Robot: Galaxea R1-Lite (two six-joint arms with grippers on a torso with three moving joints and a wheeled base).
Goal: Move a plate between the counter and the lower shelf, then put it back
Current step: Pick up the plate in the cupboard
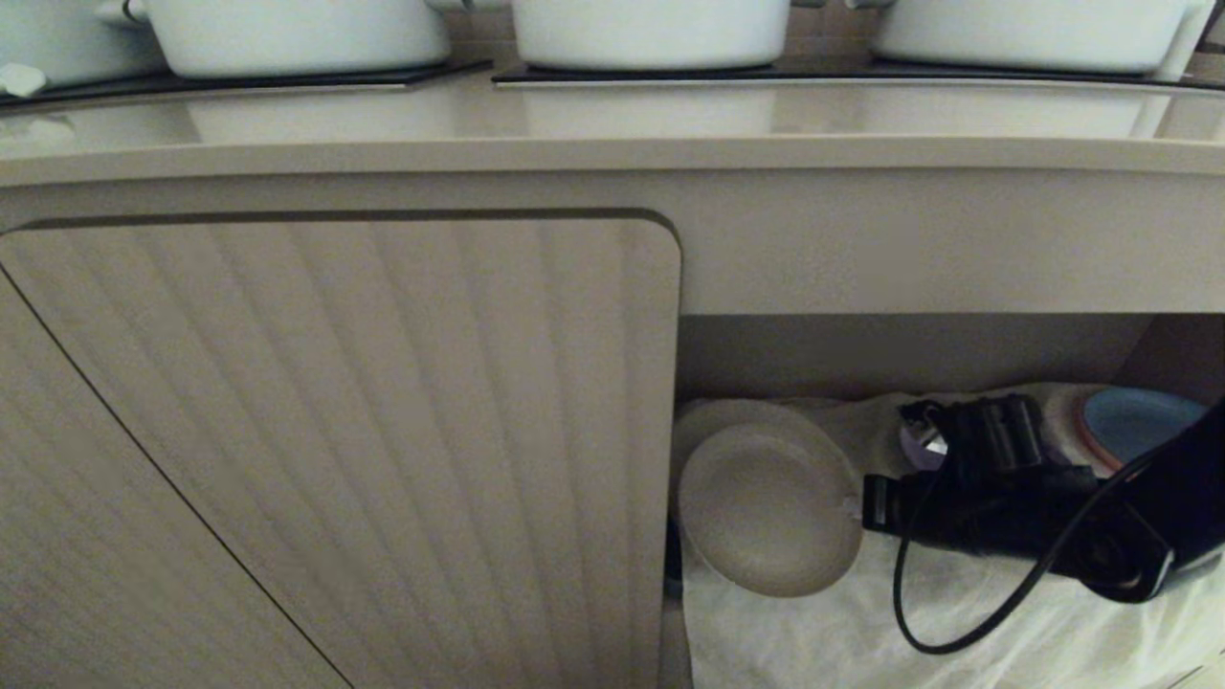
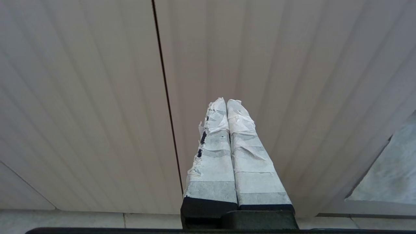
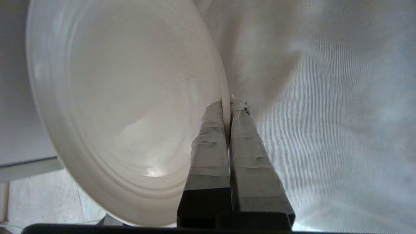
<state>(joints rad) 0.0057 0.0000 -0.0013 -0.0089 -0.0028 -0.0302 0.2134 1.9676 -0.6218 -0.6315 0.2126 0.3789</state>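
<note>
The cream-beige plate (image 1: pixel 770 512) hangs tilted in the open front of the lower shelf (image 1: pixel 919 354), over its crinkled white cloth (image 1: pixel 813 641). My right gripper (image 1: pixel 857 505) reaches in from the right and is shut on the plate's right rim. In the right wrist view the taped fingers (image 3: pixel 209 143) pinch the rim of the plate (image 3: pixel 123 107), one on each face, with the cloth (image 3: pixel 325 130) behind. The counter (image 1: pixel 612 153) runs across above. My left gripper (image 2: pixel 226 101) is shut on nothing, pointing at the ribbed cabinet door (image 2: pixel 97 97); it is out of the head view.
White pots (image 1: pixel 651 33) stand on black hob panels (image 1: pixel 239 84) at the counter's back. The ribbed door (image 1: pixel 335 431) closes off the cabinet left of the recess. Another pale plate (image 1: pixel 713 416) lies behind the held one; a blue plate (image 1: pixel 1139 421) sits at the shelf's right.
</note>
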